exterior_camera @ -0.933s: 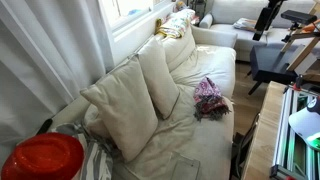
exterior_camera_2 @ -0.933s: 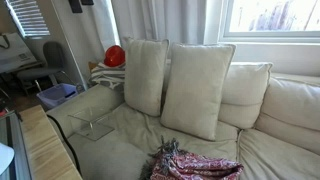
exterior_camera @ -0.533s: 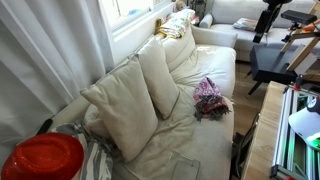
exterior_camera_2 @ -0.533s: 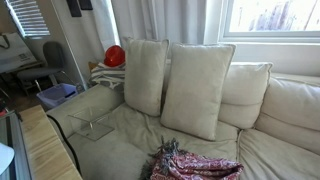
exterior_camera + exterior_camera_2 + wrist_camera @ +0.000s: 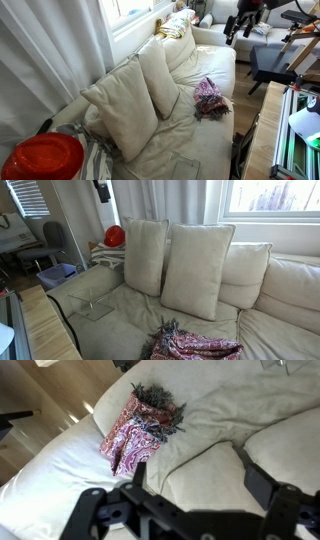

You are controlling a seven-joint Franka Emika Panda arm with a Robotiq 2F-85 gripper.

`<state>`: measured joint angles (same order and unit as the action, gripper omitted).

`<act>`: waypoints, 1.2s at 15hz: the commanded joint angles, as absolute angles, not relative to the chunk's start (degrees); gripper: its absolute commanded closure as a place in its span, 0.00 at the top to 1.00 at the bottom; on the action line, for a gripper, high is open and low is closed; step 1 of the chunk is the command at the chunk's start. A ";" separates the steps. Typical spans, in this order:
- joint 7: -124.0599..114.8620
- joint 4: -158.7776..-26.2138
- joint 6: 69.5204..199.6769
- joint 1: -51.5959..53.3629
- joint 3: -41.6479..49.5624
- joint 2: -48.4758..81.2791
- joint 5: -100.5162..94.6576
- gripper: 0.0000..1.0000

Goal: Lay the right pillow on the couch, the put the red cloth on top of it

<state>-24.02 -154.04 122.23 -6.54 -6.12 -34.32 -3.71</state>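
On the cream couch (image 5: 110, 315), in a room with white curtains (image 5: 150, 198) and a bright window (image 5: 270, 195), a glossy red round object (image 5: 115, 236) sits at the left end. Beside it stands another cream pillow (image 5: 145, 255), then the right pillow (image 5: 197, 268), upright against the backrest. The red cloth (image 5: 200, 345) lies crumpled on the seat in front. The gripper (image 5: 195, 475) hangs open over the seat, empty. Since the earlier frame the arm (image 5: 240, 18) has swung sideways; pillows and cloth are unmoved.
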 commanded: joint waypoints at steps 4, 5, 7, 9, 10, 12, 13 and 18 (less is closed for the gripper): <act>-46.11 -137.97 128.65 -10.40 -9.61 -11.82 -6.28 1.00; -48.44 -135.75 129.44 -10.18 -9.00 -9.39 -7.27 1.00; -51.34 -130.99 130.35 -9.17 -7.57 -4.68 -8.56 1.00; -52.13 -126.50 131.98 -7.78 -6.14 -0.28 -9.15 1.00; -51.89 -124.33 133.25 -7.01 -5.58 1.96 -9.13 1.00; -51.03 -120.62 136.01 -5.29 -4.53 5.52 -8.57 1.00; -50.03 -124.82 134.25 -4.99 -3.54 1.00 -7.49 1.00; -49.81 -120.69 135.50 -3.40 -2.70 5.24 -7.18 1.00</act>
